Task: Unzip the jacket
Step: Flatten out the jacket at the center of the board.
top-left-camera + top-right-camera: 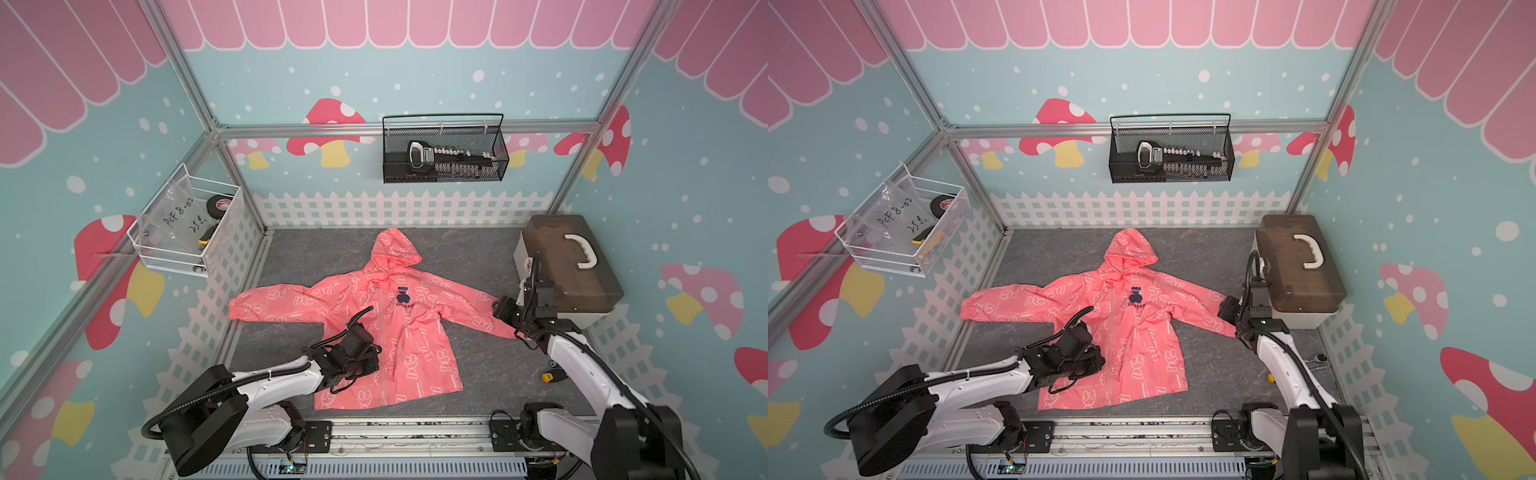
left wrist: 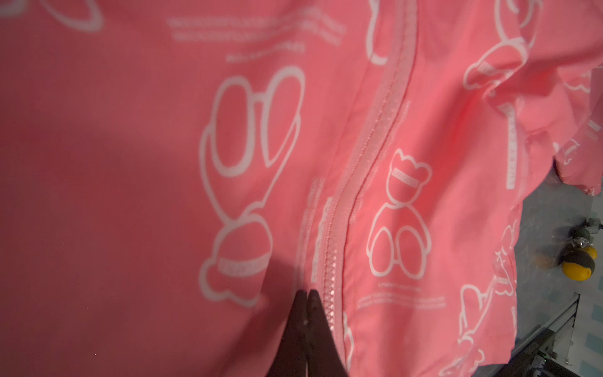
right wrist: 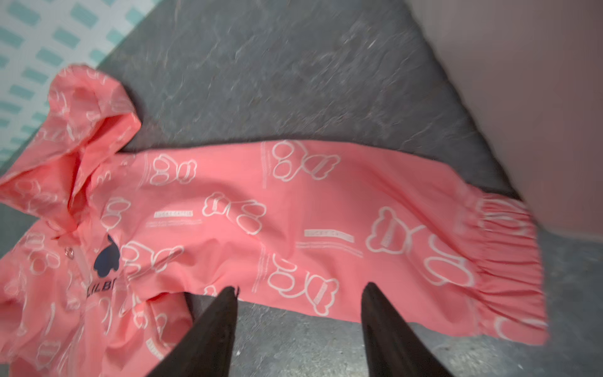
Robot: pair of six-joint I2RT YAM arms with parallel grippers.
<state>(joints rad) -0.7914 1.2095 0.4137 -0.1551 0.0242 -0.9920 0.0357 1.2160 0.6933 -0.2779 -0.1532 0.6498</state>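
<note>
The jacket (image 1: 1142, 345) lies flat and front up on the grey mat (image 1: 1204, 257), with its hood toward the back wall and both sleeves spread. The left gripper (image 1: 1101, 363) sits over its lower front, just beside the zipper (image 1: 1112, 324). The right gripper (image 1: 1225, 309) is at the sleeve cuff beside the toolbox (image 1: 1296, 286).

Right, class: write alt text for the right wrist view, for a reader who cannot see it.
A pink jacket lies on a grey mat, one sleeve stretched out to its gathered cuff, hood and navy bear logo at the other end. The open right claw shows two dark fingers, apart, by the sleeve's edge.
</note>
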